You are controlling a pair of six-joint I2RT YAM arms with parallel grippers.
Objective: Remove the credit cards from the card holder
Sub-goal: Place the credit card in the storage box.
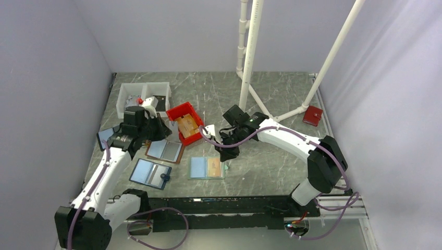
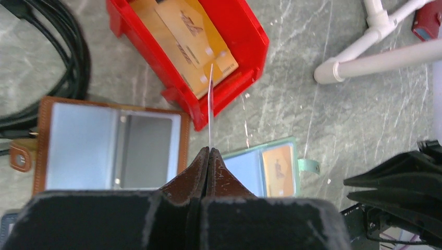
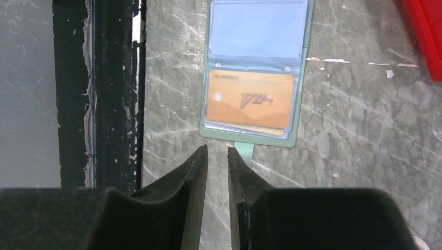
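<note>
The left claw (image 2: 209,151) had its two fingers pressed tight together. It was pinching a thin card (image 2: 210,104), seen only from its edge, like a white line. The card stuck straight out ahead of the fingertips. Right past the card's far end sat the red bin (image 2: 253,41), with orange cards (image 2: 195,47) lying inside. I think the step in hand was dropping this card into the white bin at the back left.

The card holder (image 2: 242,169) lay open and flat on the table (image 3: 354,130), just to the right of the left claw's tips. A brown folder (image 2: 83,140) lay to their left.

The right claw (image 3: 217,153) had its fingers a little apart, with nothing between them. The holder lay just ahead of it, and the small tab (image 3: 243,149) was right beside its right fingertip. An orange card (image 3: 250,99) sat in the pocket nearer that claw. The far pocket looked empty.

Next, the left claw would need to be over the white bin and open its fingers so the card falls in. After that, the orange card has to slide out, and the holder may need holding down so it does not drag along.
</note>
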